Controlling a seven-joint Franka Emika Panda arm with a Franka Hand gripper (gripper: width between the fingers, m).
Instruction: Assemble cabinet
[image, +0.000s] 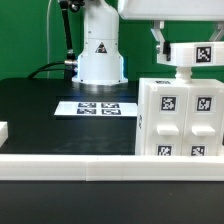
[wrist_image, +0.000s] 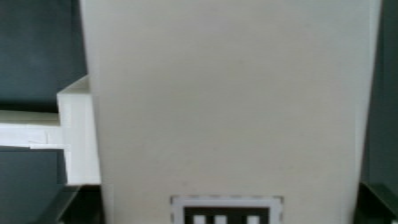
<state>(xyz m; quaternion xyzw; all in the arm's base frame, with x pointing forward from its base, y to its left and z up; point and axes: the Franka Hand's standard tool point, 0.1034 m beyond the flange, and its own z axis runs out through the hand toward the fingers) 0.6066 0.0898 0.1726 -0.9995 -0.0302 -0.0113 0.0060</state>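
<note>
The cabinet (image: 180, 118), a large white box with several black-and-white tags on its fronts, stands at the exterior view's right, near the front. My gripper (image: 171, 54) hangs just above its top and is shut on a small white tagged block (image: 196, 53), which it holds over the cabinet's upper edge. In the wrist view this white block (wrist_image: 222, 100) fills most of the picture, with a tag (wrist_image: 228, 212) at its lower end. My fingertips are hidden there. A white part (wrist_image: 71, 130) shows beside the block; I cannot tell which part it is.
The marker board (image: 97, 107) lies flat on the black table in front of the robot base (image: 100, 55). A white rail (image: 90, 165) runs along the front edge. A small white piece (image: 3, 131) sits at the exterior view's left edge.
</note>
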